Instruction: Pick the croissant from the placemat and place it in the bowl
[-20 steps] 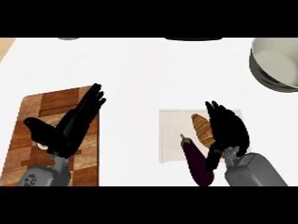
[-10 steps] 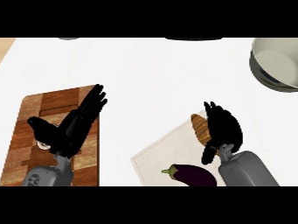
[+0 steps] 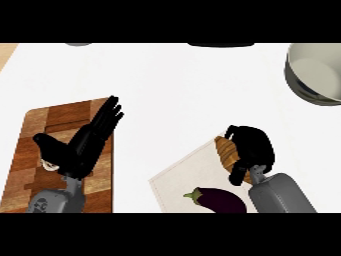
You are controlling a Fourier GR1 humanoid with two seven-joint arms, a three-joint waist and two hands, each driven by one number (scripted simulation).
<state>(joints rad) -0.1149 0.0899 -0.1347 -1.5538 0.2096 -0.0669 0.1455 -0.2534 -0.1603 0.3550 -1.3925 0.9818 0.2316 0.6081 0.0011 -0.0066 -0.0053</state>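
My right hand (image 3: 253, 148) curls around the croissant (image 3: 225, 151) on the placemat (image 3: 177, 181), beside the eggplant (image 3: 219, 198); my left hand (image 3: 84, 142) rests spread

We count one croissant (image 3: 225, 152), one eggplant (image 3: 219, 199) and one placemat (image 3: 176, 181) near the table's (image 3: 180, 85) front edge. We see one bowl (image 3: 326, 73) at the far right corner and one wooden cutting board (image 3: 33, 155) at the front left. Two hands: left hand (image 3: 77, 147), right hand (image 3: 251, 147).
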